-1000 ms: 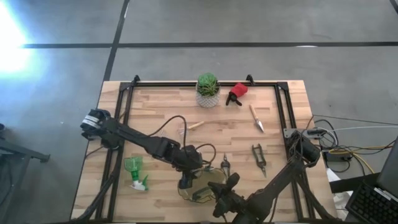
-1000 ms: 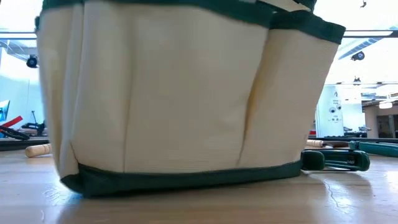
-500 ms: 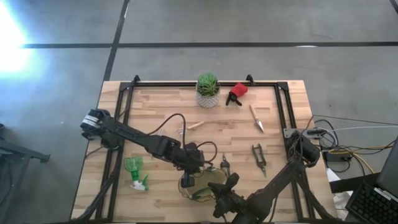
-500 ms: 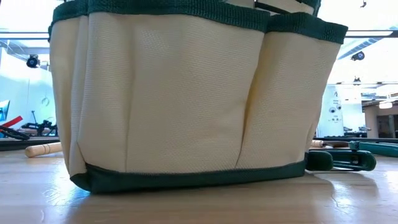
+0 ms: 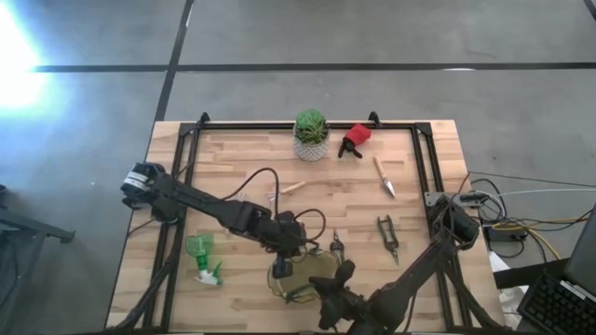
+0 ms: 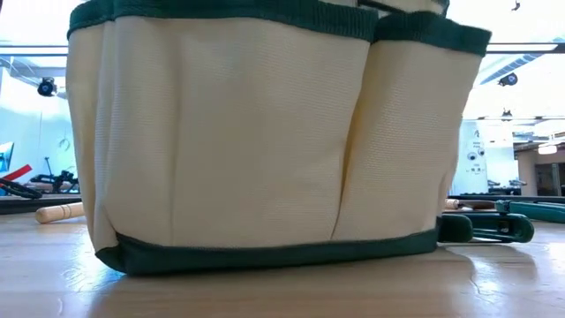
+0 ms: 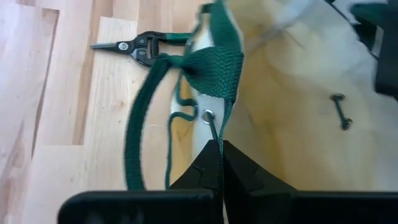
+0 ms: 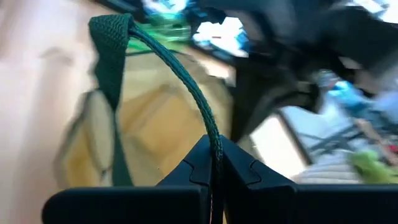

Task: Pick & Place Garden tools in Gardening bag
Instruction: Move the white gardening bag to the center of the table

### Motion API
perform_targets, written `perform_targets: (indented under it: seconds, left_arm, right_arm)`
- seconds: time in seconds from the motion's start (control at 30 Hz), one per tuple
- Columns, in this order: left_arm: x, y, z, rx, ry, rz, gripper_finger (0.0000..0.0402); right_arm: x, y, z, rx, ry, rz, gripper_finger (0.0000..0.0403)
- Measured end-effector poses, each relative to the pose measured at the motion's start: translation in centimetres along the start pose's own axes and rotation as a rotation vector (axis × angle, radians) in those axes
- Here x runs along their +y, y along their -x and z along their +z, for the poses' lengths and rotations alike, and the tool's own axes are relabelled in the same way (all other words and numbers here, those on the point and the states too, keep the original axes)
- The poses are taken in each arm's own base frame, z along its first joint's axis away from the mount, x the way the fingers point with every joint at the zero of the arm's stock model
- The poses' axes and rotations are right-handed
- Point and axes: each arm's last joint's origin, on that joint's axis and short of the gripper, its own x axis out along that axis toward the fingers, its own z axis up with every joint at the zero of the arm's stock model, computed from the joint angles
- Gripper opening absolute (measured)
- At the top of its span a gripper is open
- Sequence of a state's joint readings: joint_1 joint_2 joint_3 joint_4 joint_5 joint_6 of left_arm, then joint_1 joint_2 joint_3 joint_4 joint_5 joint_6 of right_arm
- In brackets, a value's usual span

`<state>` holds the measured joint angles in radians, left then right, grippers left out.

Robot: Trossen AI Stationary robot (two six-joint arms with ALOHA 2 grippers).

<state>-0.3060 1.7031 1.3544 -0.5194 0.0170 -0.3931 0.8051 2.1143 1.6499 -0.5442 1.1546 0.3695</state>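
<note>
Bag held by both grippers at the table's near edge, tools not yet packed.

Green plastic spray bottle [image 5: 201, 258] lies toward the table's [image 5: 233, 167] left edge; a wooden-handled tool [image 5: 290, 187] lies mid-table, short dark pruners [image 5: 336, 246] lie beside the bag, longer dark pruners [image 5: 388, 234] nearer the right edge, a wooden-handled metal dibber [image 5: 384, 177] behind them, and a red-and-black sprayer piece [image 5: 354, 140] beside the potted plant [image 5: 311, 134] at the far edge. The left gripper [image 7: 219, 163] is clenched on the rim of the cream-and-olive fabric gardening bag [image 6: 265, 132] by an eyelet; the right gripper [image 8: 214, 163] is clamped on its dark green webbing handle [image 8: 161, 59]. Inside the bag only one small dark item [image 7: 339, 111] shows, too small to name; six tools look left to load.
</note>
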Motion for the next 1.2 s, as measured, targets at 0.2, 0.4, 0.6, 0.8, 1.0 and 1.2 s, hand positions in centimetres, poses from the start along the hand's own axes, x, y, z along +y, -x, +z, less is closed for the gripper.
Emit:
perform_targets:
  seconds: [0.2, 0.4, 0.6, 0.8, 1.0, 1.2]
  left_arm:
    - [0.4, 0.0, 0.1, -0.002, 0.009, 0.007, 0.0001]
    - [0.5, 0.0, 0.1, 0.007, 0.01, 0.012, 0.0001]
    - [0.6, 0.0, 0.0, 0.012, 0.015, 0.016, 0.0]
    - [0.6, 0.0, 0.1, 0.012, 0.016, 0.016, 0.0]
    - [0.7, 0.0, 0.0, 0.014, 0.017, 0.017, 0.0]
    - [0.7, 0.0, 0.0, 0.016, 0.012, 0.018, 0.0]
  right_arm:
    - [0.1, 0.4, 0.5, 0.017, 0.007, 0.082, 0.0008]
    - [-1.3, 1.3, 1.8, 0.006, -0.035, 0.111, 0.0008]
    - [-3.0, 2.3, 2.9, 0.08, -0.115, 0.324, 0.0009]
    - [-4.0, 1.8, 3.5, 0.136, -0.141, 0.476, 0.0009]
    - [-5.1, 0.8, 4.1, 0.173, -0.161, 0.593, 0.0009]
    - [-5.6, -0.2, 5.0, 0.172, -0.188, 0.829, 0.0009]
